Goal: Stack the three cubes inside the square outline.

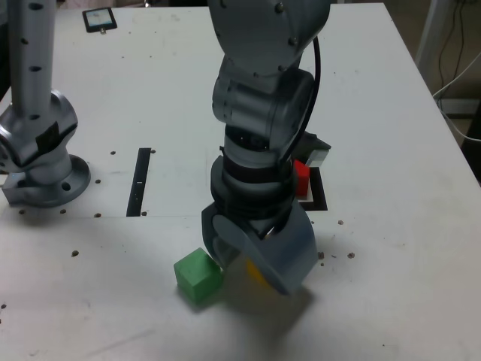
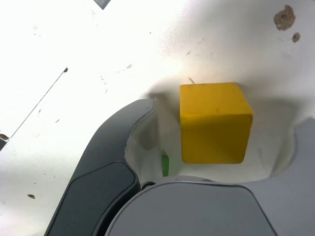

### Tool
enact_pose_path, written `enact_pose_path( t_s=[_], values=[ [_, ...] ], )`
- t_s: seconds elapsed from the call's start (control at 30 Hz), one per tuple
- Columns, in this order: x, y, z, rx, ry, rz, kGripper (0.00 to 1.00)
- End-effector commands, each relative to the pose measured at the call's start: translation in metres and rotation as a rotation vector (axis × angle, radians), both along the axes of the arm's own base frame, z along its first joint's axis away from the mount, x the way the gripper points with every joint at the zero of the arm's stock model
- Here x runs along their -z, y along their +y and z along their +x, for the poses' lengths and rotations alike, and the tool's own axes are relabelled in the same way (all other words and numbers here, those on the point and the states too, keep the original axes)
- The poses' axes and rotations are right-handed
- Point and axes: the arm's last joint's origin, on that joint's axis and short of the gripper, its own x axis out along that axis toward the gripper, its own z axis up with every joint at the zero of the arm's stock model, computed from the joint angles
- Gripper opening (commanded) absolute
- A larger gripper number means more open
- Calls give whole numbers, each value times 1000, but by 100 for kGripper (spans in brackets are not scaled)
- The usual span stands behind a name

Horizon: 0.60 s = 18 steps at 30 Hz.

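Cubes of matte, solid colour sit on a white table (image 1: 391, 113) flecked with small dark marks; no brand, label or readable writing shows in either view. The yellow cube (image 2: 214, 123) lies flat on the table between the gripper's (image 2: 221, 142) jaws, which stand apart on either side of it with visible gaps, not clamped on it. In the exterior view only a sliver of yellow (image 1: 255, 272) shows under the grey gripper (image 1: 259, 259), near the front of the table. The green cube (image 1: 198, 276) rests just beside the gripper on the exterior view's left; the wrist view shows only a thin green edge of it. The red cube (image 1: 301, 177) sits farther back on the square outline (image 1: 319, 197), mostly hidden behind the arm. A thin black strip (image 1: 140, 180) lies to the exterior view's left.
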Motion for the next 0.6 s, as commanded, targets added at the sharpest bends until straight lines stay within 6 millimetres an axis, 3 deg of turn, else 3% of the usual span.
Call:
enact_pose_path(
  t_s=[0.0,0.17,0.57],
  values=[
    [1,1,0,-17,-5,19,65],
    [1,3,0,-62,-28,56,46],
    [-6,-2,-3,-56,-44,5,32]
  ],
)
